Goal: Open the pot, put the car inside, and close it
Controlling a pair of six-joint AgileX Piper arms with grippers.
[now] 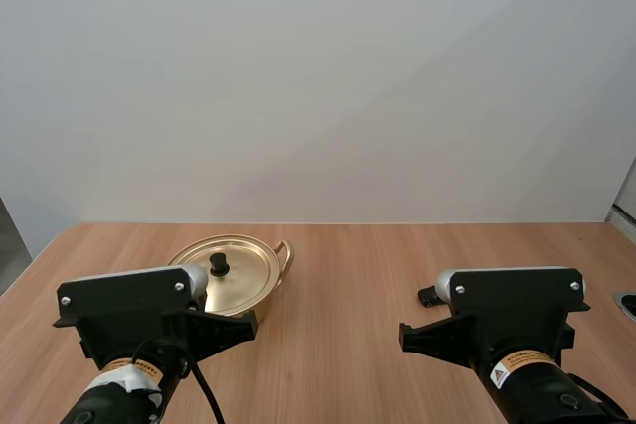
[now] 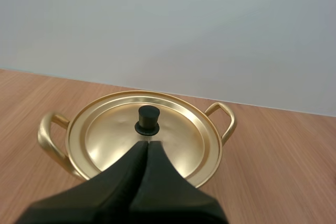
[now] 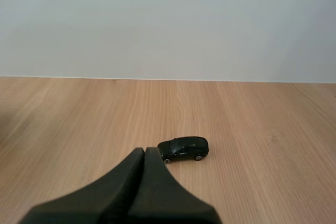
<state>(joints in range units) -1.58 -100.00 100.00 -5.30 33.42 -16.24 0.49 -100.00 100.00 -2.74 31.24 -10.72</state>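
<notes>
High view: the pot stands on the table, left of centre and just ahead of the left arm. Its lid is seated and a black knob rises from the lid's middle. A small dark object, partly hidden by the right arm, lies on the wood just ahead of that arm and well apart from the pot; it is judged to be the car. Left wrist view: the left gripper has its fingers pressed together into one dark wedge, holding nothing, with the tips pointing at the knob and just short of it. The lid sits level inside the rim, and the two handles stick out at opposite sides. Right wrist view: the right gripper is likewise drawn together and empty. The car, dark and on its wheels, sits side-on on bare table just beyond the tips. Assessment: no step of the task is done yet. The lid looks like thin, rigid polished metal, light but slippery. The knob is the only sound place to grip it, pinched across its narrow stem and lifted straight up. The car appears small, hard and light, and it may roll if nudged along its length. It is best gripped across its flanks, with the fingers coming down on either side of the body.
</notes>
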